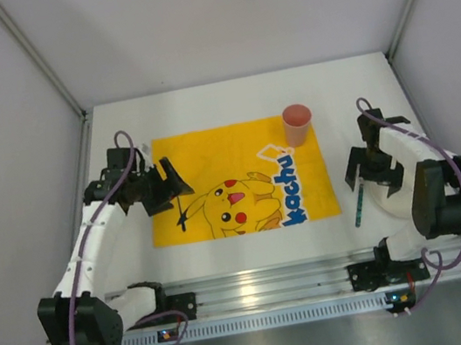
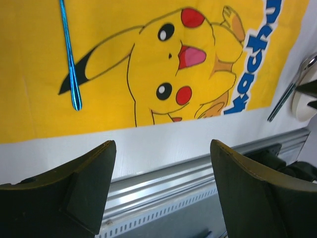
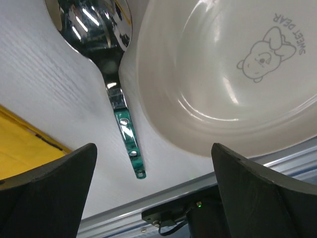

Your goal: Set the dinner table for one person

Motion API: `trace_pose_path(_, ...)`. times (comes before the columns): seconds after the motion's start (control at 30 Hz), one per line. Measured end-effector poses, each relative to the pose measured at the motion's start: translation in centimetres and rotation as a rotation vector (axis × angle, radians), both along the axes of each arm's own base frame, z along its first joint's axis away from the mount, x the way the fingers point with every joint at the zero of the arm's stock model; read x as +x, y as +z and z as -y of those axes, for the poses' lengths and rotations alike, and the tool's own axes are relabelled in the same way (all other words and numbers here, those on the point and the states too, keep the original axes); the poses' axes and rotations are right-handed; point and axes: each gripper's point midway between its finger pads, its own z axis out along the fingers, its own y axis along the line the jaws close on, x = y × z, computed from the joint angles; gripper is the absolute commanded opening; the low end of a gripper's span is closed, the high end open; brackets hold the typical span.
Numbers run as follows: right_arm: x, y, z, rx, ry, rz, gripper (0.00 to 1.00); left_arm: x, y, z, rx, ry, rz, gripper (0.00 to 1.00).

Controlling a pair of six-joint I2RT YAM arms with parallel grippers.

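The white dinner table [image 1: 202,106] carries a yellow Pikachu mat [image 1: 241,184] at its middle. A pink cup [image 1: 298,123] stands upright at the mat's far right corner. A thin shiny blue utensil [image 1: 182,212] lies on the mat's left part; it also shows in the left wrist view [image 2: 69,59]. My left gripper [image 1: 173,186] is open and empty just above it, its jaws wide apart [image 2: 162,144]. A spoon with a green handle [image 3: 128,144] lies beside a white bowl [image 3: 228,74] on the bare table right of the mat. My right gripper [image 3: 153,146] hovers open over them.
A ribbed aluminium rail [image 1: 317,269] runs along the table's near edge, with both arm bases bolted to it. Grey walls close in the left, right and far sides. In the top view the bowl [image 1: 392,199] is partly hidden under my right arm.
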Motion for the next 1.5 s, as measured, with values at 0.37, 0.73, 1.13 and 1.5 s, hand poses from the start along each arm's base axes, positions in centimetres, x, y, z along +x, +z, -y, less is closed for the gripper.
trace_pose_path(0.37, 1.8, -1.5, 0.2, 0.004, -0.018, 0.027, 0.97, -3.3, -1.9, 2.2, 0.039, -0.047, -0.067, 0.82)
trace_pose_path(0.73, 4.5, -2.6, 2.2, -0.057, -0.094, 0.015, 0.35, -3.4, -1.5, 1.7, 0.071, -0.047, -0.064, 0.82)
trace_pose_path(1.13, 4.3, -3.1, 4.1, -0.114, -0.097, -0.021, 0.0, -4.1, -1.7, 1.2, 0.096, -0.05, -0.069, 0.82)
trace_pose_path(1.5, 10.3, 8.0, 5.9, -0.189, -0.134, 0.252, 0.0, -4.1, -0.6, 0.8, 0.103, -0.035, -0.008, 0.82)
